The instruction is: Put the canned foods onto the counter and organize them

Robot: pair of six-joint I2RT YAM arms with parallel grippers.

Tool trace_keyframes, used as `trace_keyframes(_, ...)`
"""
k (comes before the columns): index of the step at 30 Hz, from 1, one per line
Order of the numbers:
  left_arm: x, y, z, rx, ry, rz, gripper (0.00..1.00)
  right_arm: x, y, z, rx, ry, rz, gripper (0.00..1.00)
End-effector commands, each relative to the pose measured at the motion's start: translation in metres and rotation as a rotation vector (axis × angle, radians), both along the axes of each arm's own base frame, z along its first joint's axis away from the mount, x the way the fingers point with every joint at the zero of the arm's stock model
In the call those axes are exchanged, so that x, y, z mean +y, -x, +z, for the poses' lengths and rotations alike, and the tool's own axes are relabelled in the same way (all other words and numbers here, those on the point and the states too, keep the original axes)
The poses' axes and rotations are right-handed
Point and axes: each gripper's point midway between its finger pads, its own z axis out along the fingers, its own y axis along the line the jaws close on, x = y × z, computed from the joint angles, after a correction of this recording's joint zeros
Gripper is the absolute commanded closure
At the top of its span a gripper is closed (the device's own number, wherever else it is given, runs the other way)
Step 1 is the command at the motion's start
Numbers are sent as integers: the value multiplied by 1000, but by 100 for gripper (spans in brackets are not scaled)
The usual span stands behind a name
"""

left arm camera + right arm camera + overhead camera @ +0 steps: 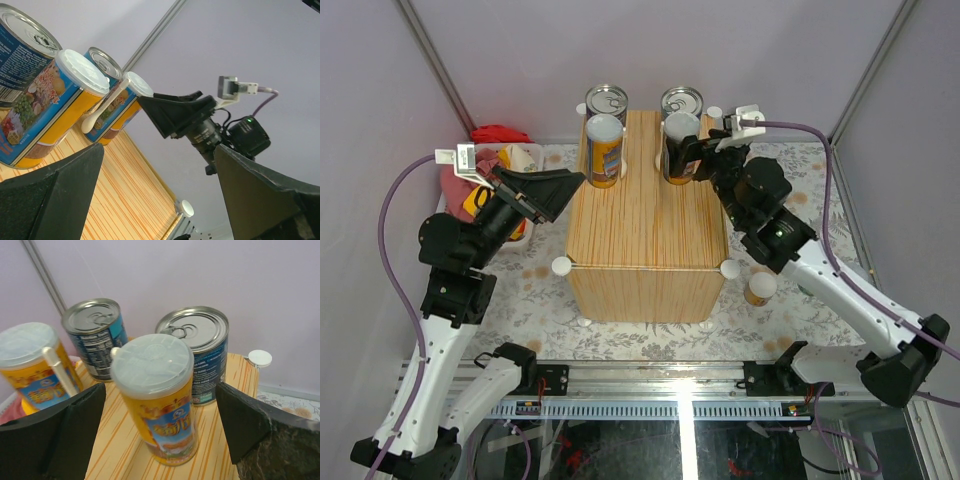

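Placing step: right gripper (160,395) gapes around white-lidded orange-yellow can (151,365) on light wood-grain box counter (645,220); left gripper (555,188) apart, empty. Next I must retreat straight without tipping it

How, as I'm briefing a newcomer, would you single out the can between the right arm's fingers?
Find the big light wood-grain box in the centre, then its far right corner. Take the nearer can there: orange-yellow with a white plastic lid, unlike the silver-topped blue-labelled can behind it.
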Motion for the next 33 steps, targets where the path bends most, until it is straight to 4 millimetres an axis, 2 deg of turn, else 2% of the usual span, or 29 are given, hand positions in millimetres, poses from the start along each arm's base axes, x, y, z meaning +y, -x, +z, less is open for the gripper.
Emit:
trace_keyframes(1, 6, 5, 35, -94, 46, 29, 9, -18, 37, 57, -94, -59, -13, 3)
trace_keyframes(3, 7, 0, 41, -94, 62, 43, 9, -31, 49, 62, -84, -72, -40, 3)
trace_keyframes(6, 10, -7, 46, -92, 86, 66, 9, -69, 62, 61, -29, -123, -148, 3)
trace_keyframes(9, 12, -15, 50, -89, 106, 85, 9, -109, 75, 50, 48, -137, -280, 3)
trace_keyframes(14, 17, -28, 57, -88, 125, 136, 9, -174, 99, 17, 173, -180, -528, 3)
trace_keyframes(18, 23, -39, 63, -88, 136, 187, 9, -209, 118, -15, 255, -249, -689, 2)
trace_keyframes(21, 25, -45, 65, -81, 132, 212, 8, -224, 128, -36, 304, -306, -773, 1)
trace_keyframes(25, 26, -51, 61, -67, 125, 230, 9, -233, 137, -65, 375, -344, -857, 0)
trace_keyframes(33, 26, -52, 53, -48, 108, 235, 9, -234, 143, -133, 584, -347, -914, 0)
